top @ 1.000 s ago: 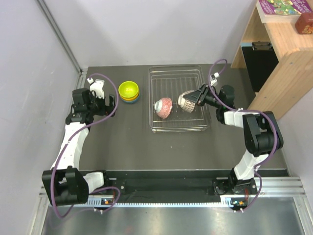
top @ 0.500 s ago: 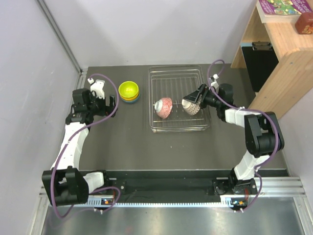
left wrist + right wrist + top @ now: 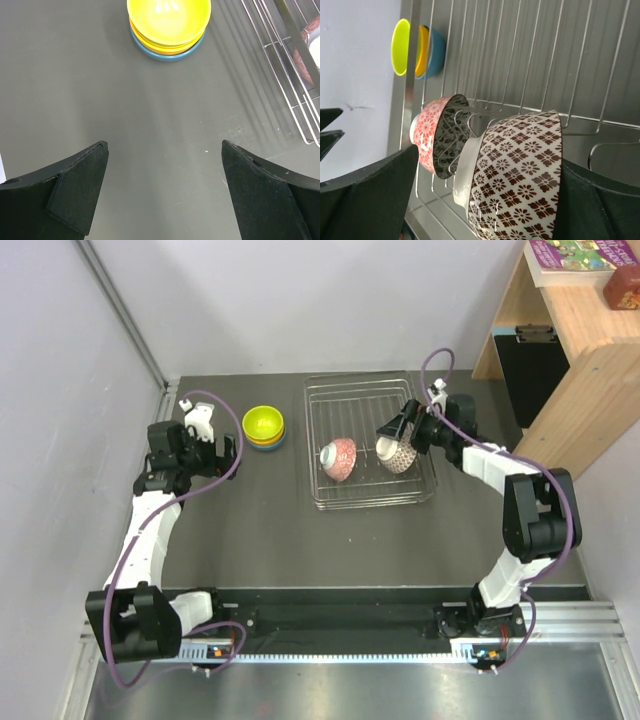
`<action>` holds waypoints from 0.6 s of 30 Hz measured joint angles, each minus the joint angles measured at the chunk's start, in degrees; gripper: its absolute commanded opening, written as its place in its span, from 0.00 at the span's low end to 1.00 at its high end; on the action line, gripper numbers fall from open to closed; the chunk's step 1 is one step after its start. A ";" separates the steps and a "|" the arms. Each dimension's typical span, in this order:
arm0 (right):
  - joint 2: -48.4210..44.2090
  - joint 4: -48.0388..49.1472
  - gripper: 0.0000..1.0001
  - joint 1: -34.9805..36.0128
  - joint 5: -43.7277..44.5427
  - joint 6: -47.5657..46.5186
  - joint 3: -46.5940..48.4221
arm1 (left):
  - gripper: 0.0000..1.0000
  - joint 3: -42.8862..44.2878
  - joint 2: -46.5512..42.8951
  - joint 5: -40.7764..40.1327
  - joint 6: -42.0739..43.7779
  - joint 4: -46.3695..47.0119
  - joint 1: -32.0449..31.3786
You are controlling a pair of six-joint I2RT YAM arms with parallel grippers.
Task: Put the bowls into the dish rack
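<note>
Your right gripper has let go in the last second. A moment ago its jaws were closed on the brown-patterned bowl, and now they stand wide, one finger on each side of it. There's clear daylight on the left side, so nothing is held.

That bowl now stands on edge in the near half of the dish rack, leaning among the wires. The red-patterned bowl is just beside it to the left, also tipped on edge. So you've got two bowls in the rack.

Over on your left, the left gripper hangs fully open over bare table, gripping nothing.

Beyond it, three bowls wait outside the rack in a nested stack. The lime-yellow bowl is on top, the orange bowl is under it and the blue bowl is at the bottom.

The left wrist view gives you all three colours plainly. From overhead you mostly get the yellow with a blue rim peeking out.

The right wrist view shows you the dark pattern lining the inside of the red bowl. It also catches the stack edge-on past the rack's far wires.
</note>
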 measured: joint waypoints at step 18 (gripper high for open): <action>-0.11 -21.62 1.00 5.70 23.52 -14.38 12.24 | 0.99 -0.24 -0.37 0.44 0.28 -0.04 0.00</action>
